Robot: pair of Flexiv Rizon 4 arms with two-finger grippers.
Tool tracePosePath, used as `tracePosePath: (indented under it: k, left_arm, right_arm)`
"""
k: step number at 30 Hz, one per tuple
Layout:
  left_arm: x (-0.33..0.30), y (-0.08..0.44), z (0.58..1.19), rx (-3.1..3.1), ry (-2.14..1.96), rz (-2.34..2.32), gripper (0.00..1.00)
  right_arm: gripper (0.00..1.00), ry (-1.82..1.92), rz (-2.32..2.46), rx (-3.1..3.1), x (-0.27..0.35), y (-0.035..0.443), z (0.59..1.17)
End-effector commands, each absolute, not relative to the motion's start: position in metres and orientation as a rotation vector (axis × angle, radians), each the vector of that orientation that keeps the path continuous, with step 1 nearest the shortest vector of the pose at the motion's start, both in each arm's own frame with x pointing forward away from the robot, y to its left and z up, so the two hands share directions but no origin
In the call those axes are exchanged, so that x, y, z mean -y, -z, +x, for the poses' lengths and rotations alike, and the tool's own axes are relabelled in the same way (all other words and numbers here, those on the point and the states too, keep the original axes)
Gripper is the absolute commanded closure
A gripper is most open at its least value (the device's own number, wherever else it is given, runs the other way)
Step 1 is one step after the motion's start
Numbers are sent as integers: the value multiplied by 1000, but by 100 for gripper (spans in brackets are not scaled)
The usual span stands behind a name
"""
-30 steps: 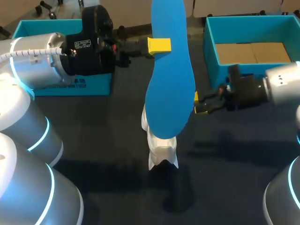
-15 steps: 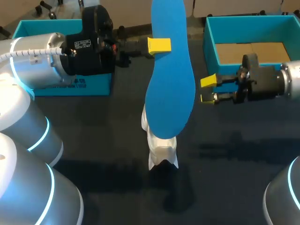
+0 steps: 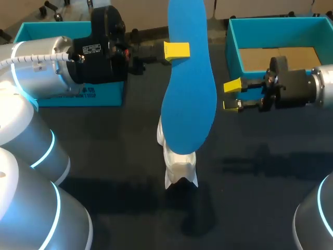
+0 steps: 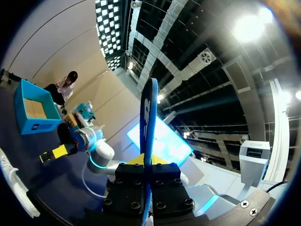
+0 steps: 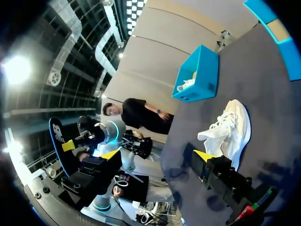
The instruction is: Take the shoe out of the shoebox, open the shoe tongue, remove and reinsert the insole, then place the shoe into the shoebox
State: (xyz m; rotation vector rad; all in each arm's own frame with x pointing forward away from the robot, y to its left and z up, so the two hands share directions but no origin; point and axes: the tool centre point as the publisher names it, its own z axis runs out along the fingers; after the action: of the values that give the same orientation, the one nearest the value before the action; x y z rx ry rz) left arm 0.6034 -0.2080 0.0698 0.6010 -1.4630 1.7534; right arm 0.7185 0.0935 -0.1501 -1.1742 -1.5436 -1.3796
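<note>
- Right now the left gripper [image 3: 178, 50] is pinching the blue insole [image 3: 190, 104] between its yellow-tipped fingers, holding it upright and high over the middle of the table [image 3: 130, 156].
- Meanwhile the right gripper [image 3: 231, 96] is hanging with its fingers spread apart and nothing between them. Over the last second it has been pulling back from the insole's lower edge, rising and drawing toward the near corner of the shoebox [image 3: 232, 52].
- Below the insole's lower end, the white shoe [image 3: 179, 166] is lying on the dark table, apart from both grippers and partly hidden by the insole.
- Further out, the teal shoebox is sitting at the far right, showing only brown cardboard inside.
- Judging by this, the insole is fully out and the right arm is making room. Reinsertion is looking like the next step, with the shoe likely needing steadying.
</note>
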Motion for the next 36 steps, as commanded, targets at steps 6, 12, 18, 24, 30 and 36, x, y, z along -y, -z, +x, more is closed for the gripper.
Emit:
tracePosePath:
  k: [6,12,18,24,30,36]
  left_arm:
    - [212,-71,603,1461,-1755,603,100]
    - [212,-71,603,1461,-1755,603,100]
    - [212,-71,603,1461,-1755,603,100]
    - [212,-71,603,1461,-1755,603,100]
    - [200,-58,609,1479,-1877,488,100]
    - [190,-45,620,1569,-1965,314,100]
  right_arm:
    - [0,1372,-1152,1521,-97,145,716]
    - [0,1383,-1181,1425,-103,139,715]
    - [0,1383,-1181,1425,-103,139,715]
    - [0,1383,-1181,1425,-103,139,715]
    - [0,1383,-1181,1425,-103,139,715]
    - [0,1383,-1181,1425,-103,139,715]
